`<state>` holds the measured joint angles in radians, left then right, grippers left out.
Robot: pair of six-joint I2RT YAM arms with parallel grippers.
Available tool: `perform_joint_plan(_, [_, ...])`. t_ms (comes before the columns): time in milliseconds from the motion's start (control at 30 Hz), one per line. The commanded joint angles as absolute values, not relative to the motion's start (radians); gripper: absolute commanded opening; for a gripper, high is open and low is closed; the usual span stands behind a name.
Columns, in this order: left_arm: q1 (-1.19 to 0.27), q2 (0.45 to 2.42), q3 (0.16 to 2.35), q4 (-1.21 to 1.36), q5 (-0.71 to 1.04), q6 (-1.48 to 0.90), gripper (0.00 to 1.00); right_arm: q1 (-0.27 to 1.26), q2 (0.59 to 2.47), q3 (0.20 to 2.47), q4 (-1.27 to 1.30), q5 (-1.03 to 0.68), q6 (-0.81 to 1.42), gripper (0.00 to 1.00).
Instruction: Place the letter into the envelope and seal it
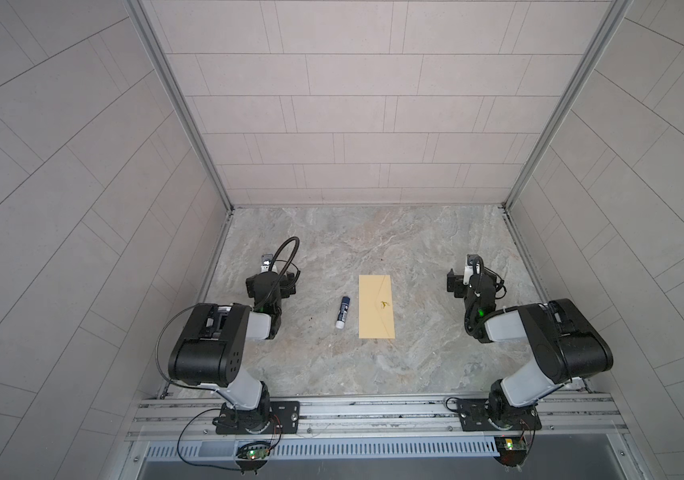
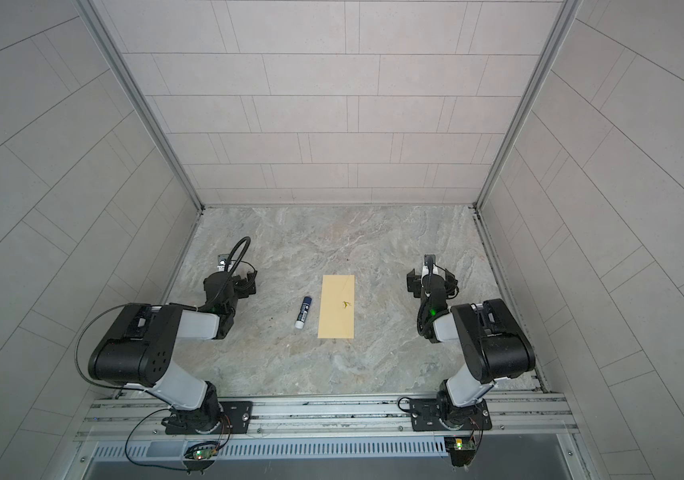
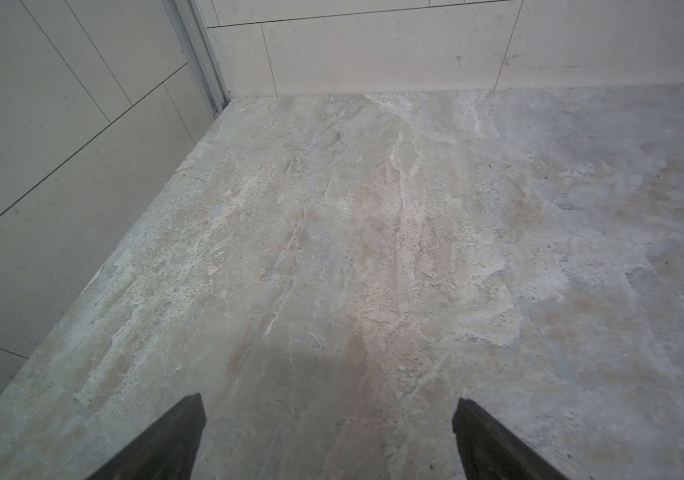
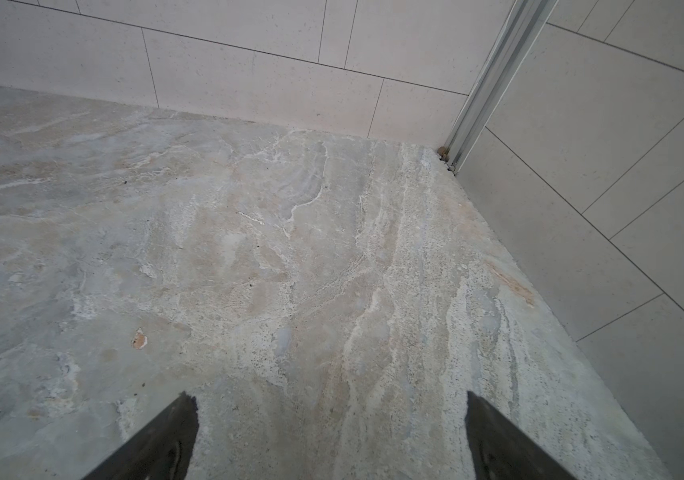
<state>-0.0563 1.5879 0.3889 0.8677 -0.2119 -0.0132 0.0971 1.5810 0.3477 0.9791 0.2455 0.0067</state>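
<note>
The yellow-tan envelope (image 1: 376, 306) (image 2: 337, 306) lies flat in the middle of the marble table, long side running front to back, with a small dark mark on its face. The letter is out of view. My left gripper (image 1: 270, 279) (image 2: 230, 282) hovers well to the envelope's left, open and empty. My right gripper (image 1: 474, 278) (image 2: 431, 280) hovers about as far to its right, also open and empty. The left wrist view shows the left gripper (image 3: 329, 401) with jaws wide apart over bare marble. The right wrist view shows the same for the right gripper (image 4: 329, 397).
A blue and white glue stick (image 1: 342, 312) (image 2: 303, 312) lies just left of the envelope, between it and my left arm. Tiled walls (image 1: 332, 124) enclose the table at the back and on both sides. A metal rail (image 1: 373, 409) runs along the front edge.
</note>
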Motion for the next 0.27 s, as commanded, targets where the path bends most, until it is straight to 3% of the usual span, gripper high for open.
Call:
perform_joint_plan(0, [-0.053, 1.58, 0.399, 0.904, -0.234, -0.021, 1.0, 0.092, 1.58, 0.351, 0.998, 0.242, -0.005, 0.99])
perform_joint_plan(233, [-0.052, 1.585, 0.397, 0.921, -0.234, -0.017, 1.0, 0.077, 1.58, 0.365, 0.97, 0.21, 0.003, 0.99])
